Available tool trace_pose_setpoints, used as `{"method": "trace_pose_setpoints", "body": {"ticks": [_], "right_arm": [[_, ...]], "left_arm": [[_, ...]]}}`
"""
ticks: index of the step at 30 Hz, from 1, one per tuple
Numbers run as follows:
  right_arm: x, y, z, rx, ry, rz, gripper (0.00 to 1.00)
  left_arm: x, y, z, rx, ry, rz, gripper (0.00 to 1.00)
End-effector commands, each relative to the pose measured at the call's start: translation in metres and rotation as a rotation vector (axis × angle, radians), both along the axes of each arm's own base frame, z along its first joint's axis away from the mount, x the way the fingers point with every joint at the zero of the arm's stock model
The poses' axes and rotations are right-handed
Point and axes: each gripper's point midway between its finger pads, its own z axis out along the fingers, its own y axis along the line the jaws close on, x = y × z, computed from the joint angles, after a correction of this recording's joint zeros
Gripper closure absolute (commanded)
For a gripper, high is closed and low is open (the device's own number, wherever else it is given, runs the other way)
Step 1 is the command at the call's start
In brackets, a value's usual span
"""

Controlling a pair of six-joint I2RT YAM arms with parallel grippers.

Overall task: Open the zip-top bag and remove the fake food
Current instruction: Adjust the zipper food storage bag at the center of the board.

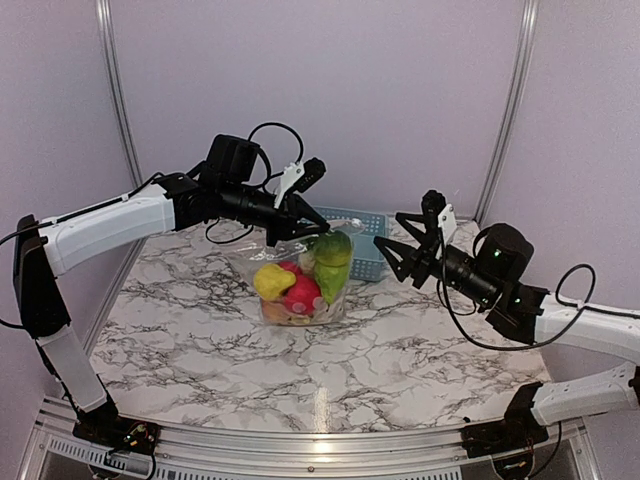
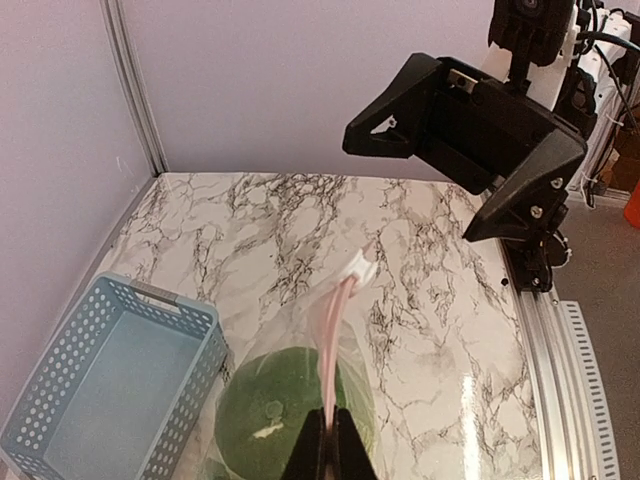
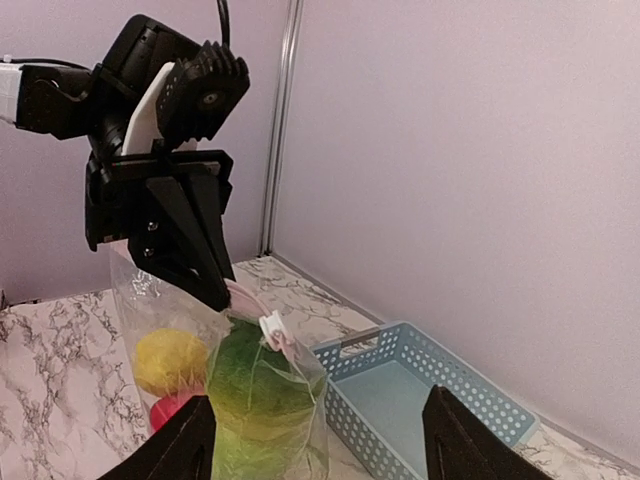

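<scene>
The clear zip-top bag (image 1: pixel 300 285) stands on the marble table, held up by its pink zipper strip (image 2: pixel 336 340). Inside it show a green fruit (image 1: pixel 333 262), a yellow one (image 1: pixel 272 281) and a red-pink one (image 1: pixel 302 295). My left gripper (image 1: pixel 298 226) is shut on the zipper strip; in the left wrist view (image 2: pixel 330 445) its fingers pinch the strip above the green fruit (image 2: pixel 275 415). The white slider (image 3: pixel 271 327) sits at the strip's free end. My right gripper (image 1: pixel 385 252) is open and empty, a little right of the bag, its fingertips (image 3: pixel 460 440) wide apart.
A light blue slotted basket (image 1: pixel 368 240), empty, stands behind and right of the bag; it also shows in the left wrist view (image 2: pixel 100 380) and the right wrist view (image 3: pixel 440 395). Lilac walls with metal posts (image 1: pixel 118 100) close the back and sides.
</scene>
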Motion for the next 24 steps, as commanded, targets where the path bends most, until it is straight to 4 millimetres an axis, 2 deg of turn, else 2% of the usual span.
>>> {"method": "trace_pose_setpoints", "body": {"ticks": [1,8,19,24], "right_arm": [[-0.005,0.017,0.021,0.04,-0.123,0.107,0.32],[0.004,0.03,0.004,0.002,-0.097,0.143,0.35],[0.018,0.045,0.0,0.011,-0.074,0.157,0.4],[0.024,0.051,-0.001,0.004,-0.062,0.165,0.45]], "left_arm": [[-0.006,0.003,0.026,-0.07,-0.056,-0.02,1.0],[-0.007,0.004,0.031,-0.078,-0.073,-0.017,1.0],[-0.01,0.005,0.032,-0.076,-0.088,-0.03,1.0],[-0.012,0.008,0.033,-0.078,-0.102,-0.03,1.0]]}}
